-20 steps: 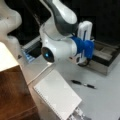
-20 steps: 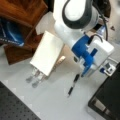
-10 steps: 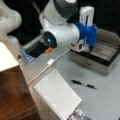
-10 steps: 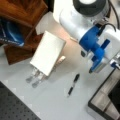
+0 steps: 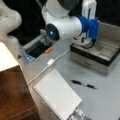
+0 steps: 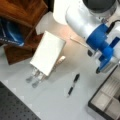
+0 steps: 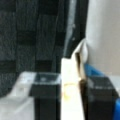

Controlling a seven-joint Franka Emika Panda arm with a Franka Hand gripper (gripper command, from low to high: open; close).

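At a front view's left stands a wooden shelf (image 5: 12, 100), and beside it a white spiral notebook (image 5: 57, 97) lies flat on the grey table (image 5: 105, 105). A white cable (image 5: 50, 62) runs past the notebook's upper corner. Further right a black pen (image 5: 83, 84) lies alone, untouched and well apart from the arm. Rightmost is a divided tray (image 5: 102, 58), with the blue gripper (image 5: 85, 42) hanging over its near-left part.

In the wrist view the gripper (image 7: 71, 100) has its dark fingers (image 7: 43, 95) drawn narrow on a pale strip (image 7: 70, 75) that stands up between them. I judge the tray's lid is being swung open: the strip seems to be the lid's edge, still joined to the tray, though that is hard to confirm.

What the strip is I cannot tell for certain. In one front view the arm's own bulk hides the fingertips and the strip, in the other they are out of the picture, and the tray is cut off at a front view's right (image 6: 107, 100).
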